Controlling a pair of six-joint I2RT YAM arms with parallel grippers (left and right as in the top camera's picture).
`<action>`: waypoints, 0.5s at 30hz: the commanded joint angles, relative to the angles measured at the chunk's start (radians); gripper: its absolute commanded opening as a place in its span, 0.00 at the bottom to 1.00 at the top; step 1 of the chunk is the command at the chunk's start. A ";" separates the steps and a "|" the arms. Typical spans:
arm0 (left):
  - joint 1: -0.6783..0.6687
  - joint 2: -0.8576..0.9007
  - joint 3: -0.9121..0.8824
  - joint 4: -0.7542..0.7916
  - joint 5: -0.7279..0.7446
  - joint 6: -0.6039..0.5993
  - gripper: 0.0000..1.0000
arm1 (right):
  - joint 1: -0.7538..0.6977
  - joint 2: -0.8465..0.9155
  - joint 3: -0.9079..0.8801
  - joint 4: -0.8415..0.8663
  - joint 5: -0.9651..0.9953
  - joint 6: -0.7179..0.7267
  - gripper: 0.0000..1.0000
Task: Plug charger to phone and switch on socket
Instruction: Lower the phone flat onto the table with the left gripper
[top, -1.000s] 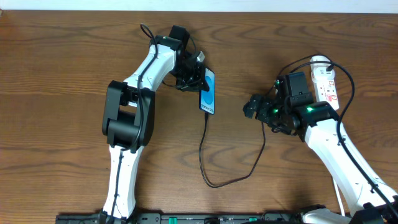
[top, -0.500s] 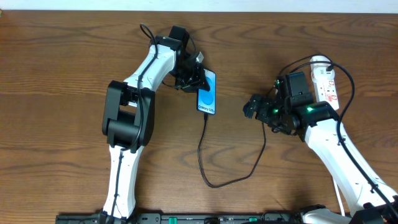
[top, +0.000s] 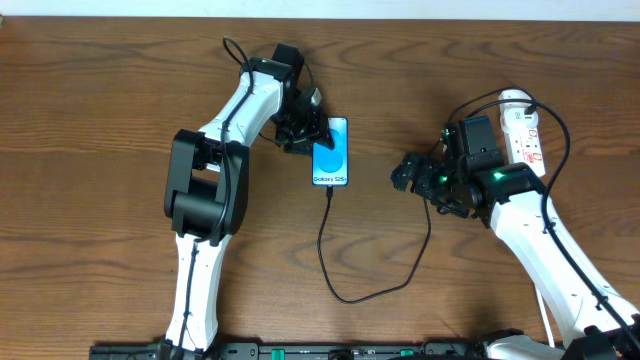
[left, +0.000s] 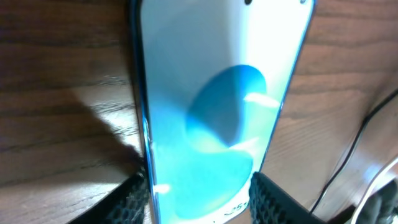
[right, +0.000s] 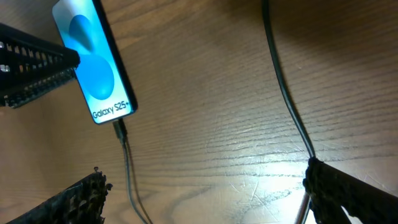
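Charger (right: 119, 130) in phone (top: 331, 160); left hand (left: 199, 198) astride phone

The overhead view is sharp and evenly lit from above, with soft shadows beside the arms (top: 215, 180) on the table (top: 100, 120). The left wrist view is blurred: the phone (left: 211, 124) sits too close to focus, its screen washed pale near the top, dark shadow to its left. The right wrist view is clearer, with a pale sheen low on the table and soft-edged fingers (right: 81, 196) in the corners.
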 joint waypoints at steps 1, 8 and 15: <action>0.002 0.010 -0.012 -0.005 -0.025 0.007 0.63 | -0.002 0.003 0.003 -0.009 -0.005 -0.018 0.99; 0.011 0.002 -0.011 -0.036 -0.098 0.006 0.77 | -0.003 0.003 0.003 -0.045 0.031 -0.023 0.99; 0.046 -0.130 -0.006 -0.054 -0.246 -0.013 0.79 | -0.048 0.006 0.047 -0.129 0.032 -0.106 0.99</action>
